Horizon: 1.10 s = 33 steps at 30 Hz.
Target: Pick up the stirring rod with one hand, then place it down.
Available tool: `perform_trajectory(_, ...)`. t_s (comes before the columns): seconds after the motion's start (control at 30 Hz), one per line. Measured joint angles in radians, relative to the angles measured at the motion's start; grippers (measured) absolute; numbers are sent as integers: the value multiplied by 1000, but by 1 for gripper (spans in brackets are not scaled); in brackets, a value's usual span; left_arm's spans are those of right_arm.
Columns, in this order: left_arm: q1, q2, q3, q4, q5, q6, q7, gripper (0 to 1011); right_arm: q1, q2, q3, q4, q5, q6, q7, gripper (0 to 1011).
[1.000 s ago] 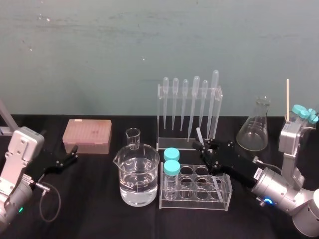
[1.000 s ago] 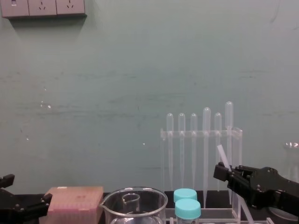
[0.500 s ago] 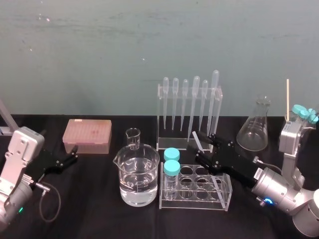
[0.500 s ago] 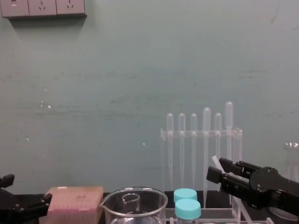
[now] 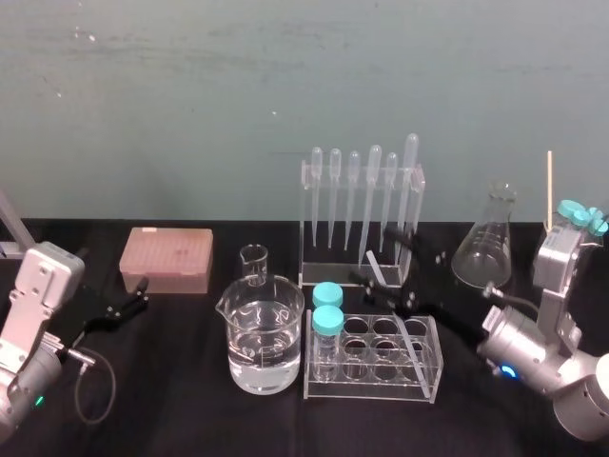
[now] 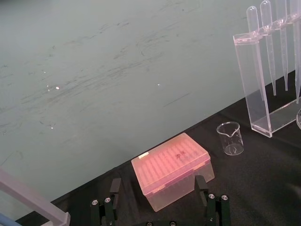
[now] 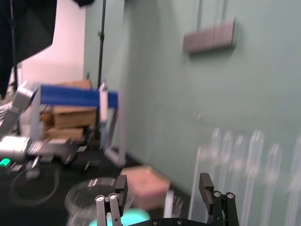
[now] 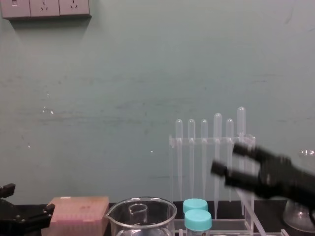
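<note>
Status: nothing is held.

Stirring rod (image 5: 412, 336): leans slanted in the clear test tube rack (image 5: 373, 387). Its lower end sits in a right-hand well and its upper end points up and back toward the pipette rack (image 5: 362, 221). The rod is supported by the rack alone.

Right gripper (image 5: 384, 269): over the test tube rack, at the rod's upper part and just in front of the pipette rack. The fingers are spread apart, as the right wrist view (image 7: 163, 187) and chest view (image 8: 235, 160) both show. Whether either finger touches the rod cannot be told.

Left gripper (image 5: 127, 307): parked low on the black table (image 5: 171, 400), beside the pink tip box (image 5: 166, 259), fingers apart (image 6: 158, 188).

Progress (judgement): the rod is at rest and free, with an open gripper at its top. This is the moment just after a release. Only backing the arm away without nudging the rod or the blue-capped tubes (image 5: 327, 308) remains.
</note>
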Motion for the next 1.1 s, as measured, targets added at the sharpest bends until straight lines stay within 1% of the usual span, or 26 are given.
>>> perform_trajectory(0.07,0,0,0,0,0,0,0,1000,0,-6,13,-14,-1,-23,-15,1003)
perform_trajectory(0.1,0,0,0,0,0,0,0,1000,-2,-11,29,-28,0,-39,-32,1003)
perform_trajectory(0.13,0,0,0,0,0,0,0,1000,-3,-12,37,-35,0,-44,-43,1002)
perform_trajectory(0.17,0,0,0,0,0,0,0,1000,-6,-14,47,-43,-1,-47,-56,1003)
perform_trajectory(0.2,0,0,0,0,0,0,0,1000,-14,-14,68,-59,-5,-49,-90,1003)
perform_trajectory(0.23,0,0,0,0,0,0,0,1000,-14,-14,68,-59,-5,-49,-90,1003)
perform_trajectory(0.27,0,0,0,0,0,0,0,1000,-26,-13,89,-75,-14,-45,-134,1003)
perform_trajectory(0.3,0,0,0,0,0,0,0,1000,-33,-12,102,-84,-18,-39,-157,1003)
perform_trajectory(0.33,0,0,0,0,0,0,0,1000,-49,-9,125,-99,-25,-22,-204,1003)
perform_trajectory(0.4,0,0,0,0,0,0,0,1000,-67,-5,147,-112,-30,2,-249,1003)
perform_trajectory(0.43,0,0,0,0,0,0,0,1000,-83,-1,166,-123,-31,29,-285,1003)
perform_trajectory(0.53,0,0,0,0,0,0,0,1000,-108,5,188,-137,-34,70,-330,1003)
perform_trajectory(0.57,0,0,0,0,0,0,0,1000,-127,10,199,-148,-35,107,-359,1003)
perform_trajectory(0.63,0,0,0,0,0,0,0,1000,-148,13,208,-160,-34,151,-385,1003)
perform_trajectory(0.67,0,0,0,0,0,0,0,1000,-164,17,212,-171,-35,195,-406,1003)
perform_trajectory(0.73,0,0,0,0,0,0,0,1000,-180,19,214,-179,-38,233,-423,1003)
perform_trajectory(0.77,0,0,0,0,0,0,0,1000,-191,20,215,-185,-39,269,-435,1003)
perform_trajectory(0.8,0,0,0,0,0,0,0,1000,-195,20,215,-187,-39,284,-439,1003)
perform_trajectory(0.87,0,0,0,0,0,0,0,1000,-203,19,215,-191,-40,307,-445,1003)
perform_trajectory(1.1,0,0,0,0,0,0,0,1000,-198,18,214,-191,-41,295,-444,1003)
